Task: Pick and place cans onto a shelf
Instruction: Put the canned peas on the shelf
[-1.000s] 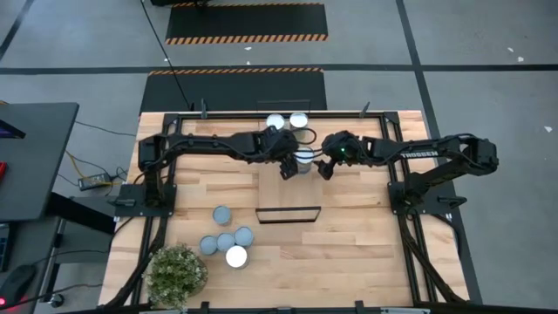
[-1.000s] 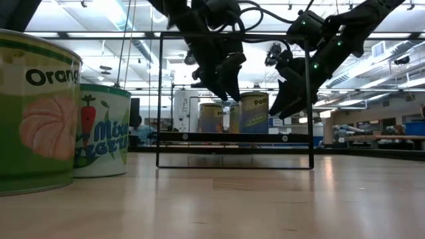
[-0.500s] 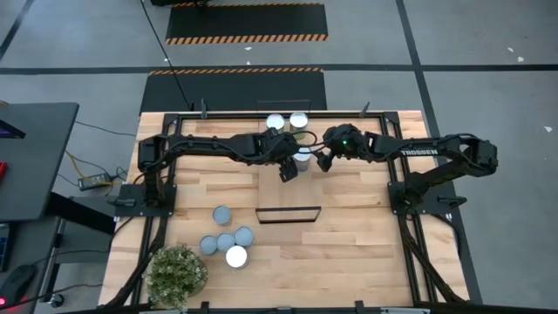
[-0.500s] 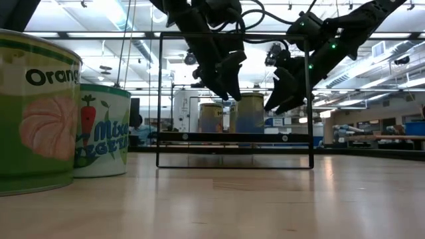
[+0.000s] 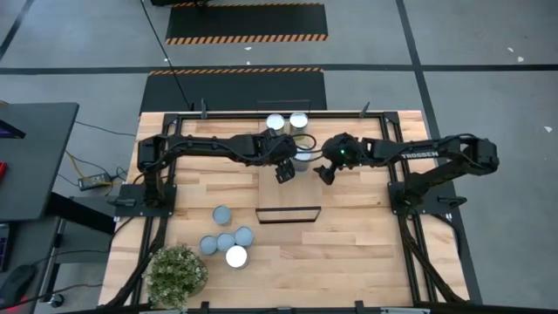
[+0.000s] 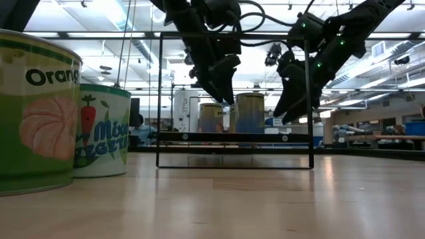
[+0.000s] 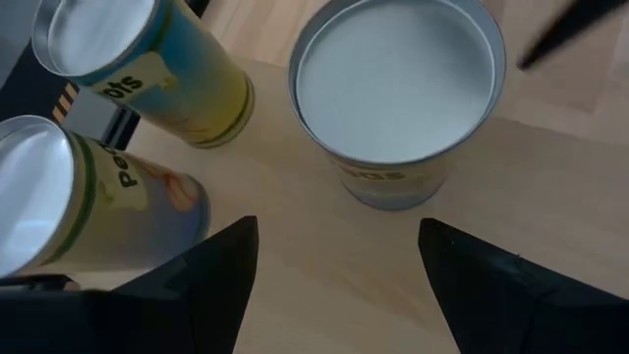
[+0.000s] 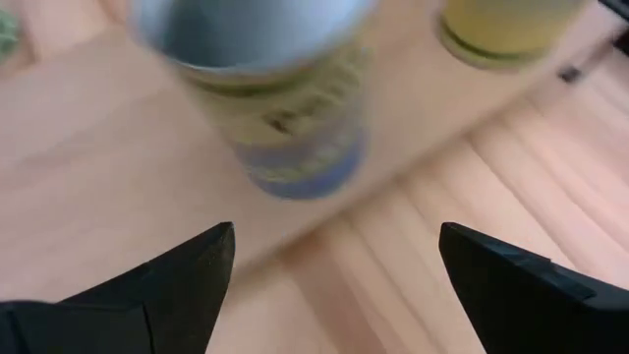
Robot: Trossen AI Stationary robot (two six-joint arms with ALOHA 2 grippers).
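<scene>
The right end effector point(image 5: 326, 174) has drawn back toward 3 o'clock, spread and empty like the left end effector point(image 5: 283, 171), leaving three cans point(image 5: 302, 157) on the shelf point(image 5: 277, 194) and five cans point(image 5: 225, 241) on the table point(image 5: 366, 244) at 7 o'clock

A robotics lab or workshop hall: grey concrete floor point(image 5: 488, 52) with black-and-yellow hazard-striped mats point(image 5: 247, 22) at twelve o'clock, a butcher-block table point(image 5: 349, 235) carrying two bolted-down arms, and, beyond it, long ceiling strip lights point(image 6: 99, 26) over benches and equipment (all rather industrial).
</scene>
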